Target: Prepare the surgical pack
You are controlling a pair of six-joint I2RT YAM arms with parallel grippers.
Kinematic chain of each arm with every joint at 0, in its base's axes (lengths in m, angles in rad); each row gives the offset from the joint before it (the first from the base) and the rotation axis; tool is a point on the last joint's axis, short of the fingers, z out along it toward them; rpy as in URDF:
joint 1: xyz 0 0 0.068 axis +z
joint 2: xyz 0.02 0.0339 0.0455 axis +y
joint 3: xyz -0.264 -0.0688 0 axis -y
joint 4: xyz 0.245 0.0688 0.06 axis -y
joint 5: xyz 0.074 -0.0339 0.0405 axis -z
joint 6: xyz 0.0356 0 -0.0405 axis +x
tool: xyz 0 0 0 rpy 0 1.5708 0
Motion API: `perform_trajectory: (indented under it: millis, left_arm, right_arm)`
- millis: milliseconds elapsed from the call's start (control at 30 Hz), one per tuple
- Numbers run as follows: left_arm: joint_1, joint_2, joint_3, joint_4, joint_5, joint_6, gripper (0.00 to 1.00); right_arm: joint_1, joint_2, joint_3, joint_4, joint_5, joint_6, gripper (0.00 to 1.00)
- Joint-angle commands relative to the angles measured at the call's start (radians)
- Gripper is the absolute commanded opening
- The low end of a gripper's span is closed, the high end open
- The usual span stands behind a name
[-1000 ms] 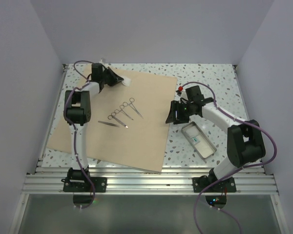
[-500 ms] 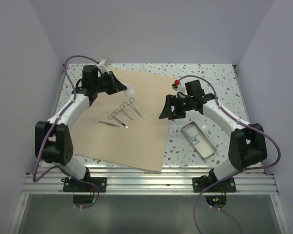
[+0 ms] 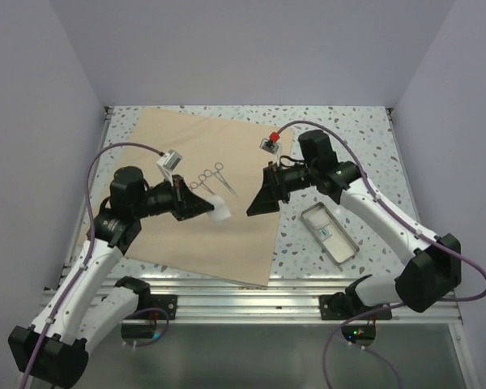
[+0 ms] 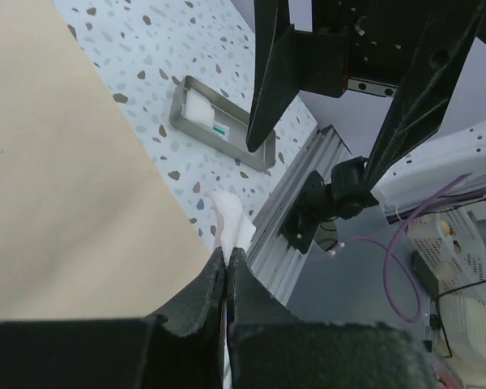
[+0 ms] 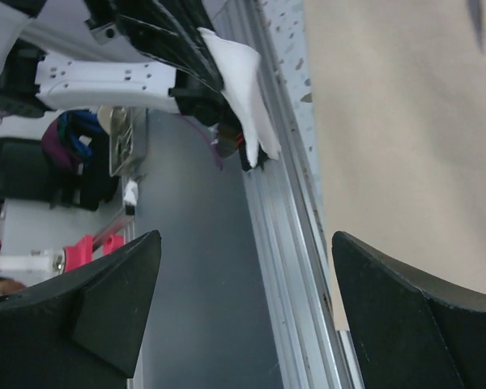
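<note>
Above surgical pack point(image 3: 236, 243), white pad point(image 3: 220, 211) in left pincer point(image 3: 208, 208)

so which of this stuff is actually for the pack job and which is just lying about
For the job:
big tan paper wrap sheet
steel ring-handled instruments on it
white soft pad pinched in the left gripper
probably the small shiny metal tray beside the sheet

Just there:
speckled tabletop
aluminium rail at the near edge
Nothing loose looks stray.
</note>
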Motion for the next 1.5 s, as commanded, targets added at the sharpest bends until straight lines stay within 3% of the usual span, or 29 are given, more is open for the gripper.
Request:
perform_trajectory:
  millis: [0,300,433,833,967,1033,1067,1133,1200,1300,1433,1467]
  left_arm:
    - [-0.005,-0.073,-0.077,0.001,0.084,-0.054,0.0]
    - [-0.008,-0.131,-0.117,-0.024,0.166,-0.064,0.0]
    - [-0.019,-0.127,-0.117,-0.019,0.193,-0.067,0.0]
    - [-0.03,-0.089,-0.103,-0.001,0.207,-0.076,0.0]
    - [-0.03,-0.061,-0.073,-0.001,0.198,-0.062,0.0]
    - [-0.03,-0.041,-0.056,-0.004,0.194,-0.053,0.0]
    - [-0.03,-0.035,-0.042,-0.008,0.187,-0.047,0.0]
    - [-0.03,-0.012,-0.024,-0.05,0.166,-0.012,0.19]
    - [-0.03,0.013,0.018,-0.12,0.1,0.025,0.42]
    - [-0.028,0.04,0.079,-0.211,-0.031,0.102,0.62]
    - [-0.028,0.079,0.144,-0.352,-0.243,0.186,0.68]
    - [-0.028,0.086,0.159,-0.369,-0.279,0.2,0.68]
  right_arm:
    - [0.068,0.005,0.047,0.001,-0.083,-0.034,0.9]
    - [0.185,0.103,0.125,-0.029,-0.043,-0.066,0.87]
    - [0.216,0.155,0.148,-0.013,-0.018,-0.064,0.79]
    - [0.294,0.252,0.187,0.046,-0.038,-0.029,0.68]
    - [0.303,0.251,0.153,0.061,-0.049,-0.017,0.49]
    - [0.303,0.241,0.124,0.087,-0.047,0.005,0.32]
    - [0.303,0.238,0.116,0.087,-0.04,0.011,0.15]
    - [0.305,0.244,0.101,0.075,-0.011,0.014,0.0]
    - [0.303,0.244,0.09,0.049,0.023,0.012,0.0]
    - [0.294,0.252,0.087,-0.043,0.15,-0.021,0.0]
    - [0.246,0.261,0.13,-0.204,0.357,-0.072,0.0]
    - [0.236,0.255,0.136,-0.267,0.467,-0.084,0.0]
